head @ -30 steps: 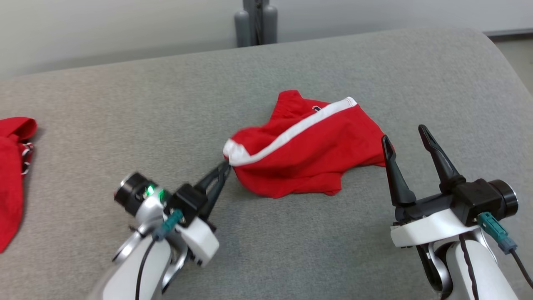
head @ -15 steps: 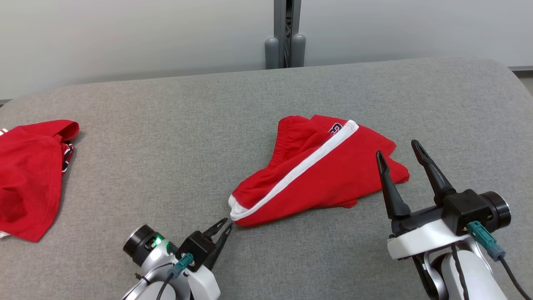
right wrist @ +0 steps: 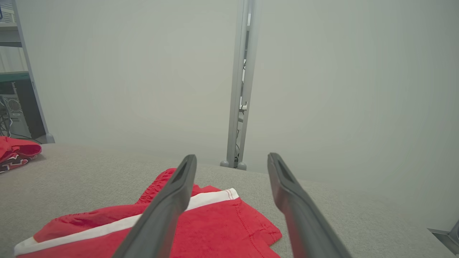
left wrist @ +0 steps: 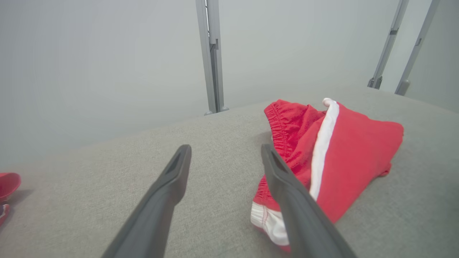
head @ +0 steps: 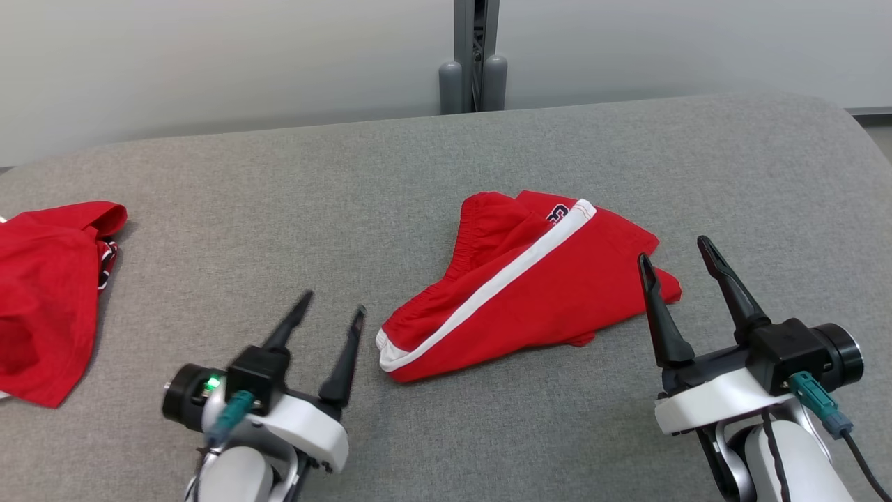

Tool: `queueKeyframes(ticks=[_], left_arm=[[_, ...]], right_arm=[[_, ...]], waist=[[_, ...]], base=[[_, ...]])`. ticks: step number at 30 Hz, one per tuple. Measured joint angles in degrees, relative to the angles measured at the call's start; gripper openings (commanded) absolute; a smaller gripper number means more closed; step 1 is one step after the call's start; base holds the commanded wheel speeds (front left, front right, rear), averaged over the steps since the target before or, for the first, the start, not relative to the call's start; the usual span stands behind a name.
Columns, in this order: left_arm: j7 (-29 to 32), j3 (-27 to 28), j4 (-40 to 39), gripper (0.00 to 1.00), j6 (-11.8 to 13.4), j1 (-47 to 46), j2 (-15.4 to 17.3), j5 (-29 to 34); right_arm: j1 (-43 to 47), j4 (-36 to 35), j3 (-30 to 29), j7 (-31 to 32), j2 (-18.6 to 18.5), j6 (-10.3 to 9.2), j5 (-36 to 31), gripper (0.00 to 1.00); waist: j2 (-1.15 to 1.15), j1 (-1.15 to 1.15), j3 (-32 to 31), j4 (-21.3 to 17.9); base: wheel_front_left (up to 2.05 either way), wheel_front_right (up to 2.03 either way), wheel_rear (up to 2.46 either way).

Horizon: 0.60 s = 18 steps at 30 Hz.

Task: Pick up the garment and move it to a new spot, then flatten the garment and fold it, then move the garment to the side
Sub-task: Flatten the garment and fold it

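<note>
We see the surface (head: 279, 209) covered in grey woven cloth, matt and finely rough. The garment (head: 557, 293) is soft, matt red cloth, with a smooth white stripe and a puckered elastic band at its far end. A second red cloth (head: 49, 279) at the left looks much the same. The left gripper (head: 333, 301) and right gripper (head: 672, 249) have matt, dark, plastic-looking fingers (head: 662, 321) on smooth, faintly glossy white shells (head: 704, 401). The post (head: 472, 49) is dull grey metal.
</note>
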Motion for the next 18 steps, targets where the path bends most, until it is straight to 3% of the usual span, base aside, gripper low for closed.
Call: queueKeyframes(ticks=[8,15,18], left_arm=[[0.0,9.83,-7.01,1.0,1.4,4.29,-3.5,0.13],[0.0,11.71,-7.06,1.0,-0.67,5.15,-5.38,2.23],[0.0,12.01,-6.88,1.0,-1.2,4.93,-5.75,2.97]], right_arm=[[-0.03,0.13,-0.58,0.0,-0.01,0.0,0.02,1.0],[-1.64,2.19,-0.6,0.0,-0.11,0.0,-1.69,1.0],[-5.12,5.7,1.3,0.0,-2.27,0.0,-1.31,1.0]], waist=[[0.0,0.0,1.38,-0.65],[0.0,0.0,3.1,-0.24],[0.0,0.0,4.03,0.31]], base=[[0.0,0.0,0.0],[0.0,0.0,0.0],[0.0,0.0,0.0]])
